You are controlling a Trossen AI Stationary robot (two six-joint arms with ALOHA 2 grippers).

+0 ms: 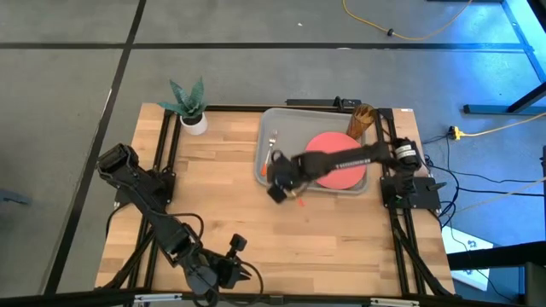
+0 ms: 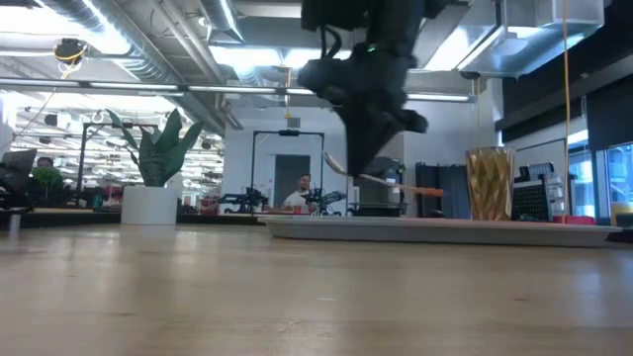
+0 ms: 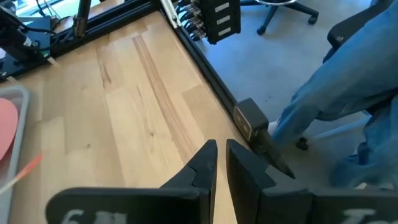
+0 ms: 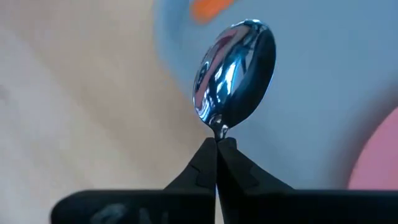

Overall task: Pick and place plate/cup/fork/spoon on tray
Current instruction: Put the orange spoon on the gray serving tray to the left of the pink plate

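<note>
The grey tray lies at the table's far right. On it lie the coral plate and, at its left side, the fork. The amber cup stands at the tray's far right corner. My right gripper is over the tray's near left corner, shut on the spoon, whose orange handle sticks out sideways. My left gripper is shut and empty near the table's near edge. My right gripper pinches the spoon's thin metal neck, just below the bowl, between its two fingertips. The fingers come from above, slanting down, and lie across the spoon. The spoon is lifted clear above the tray, nearly level, bowl end slightly higher.
A white pot with a green plant stands at the table's far left corner. A person in blue clothing is beside the table's near edge. Bare wood lies between the arms.
</note>
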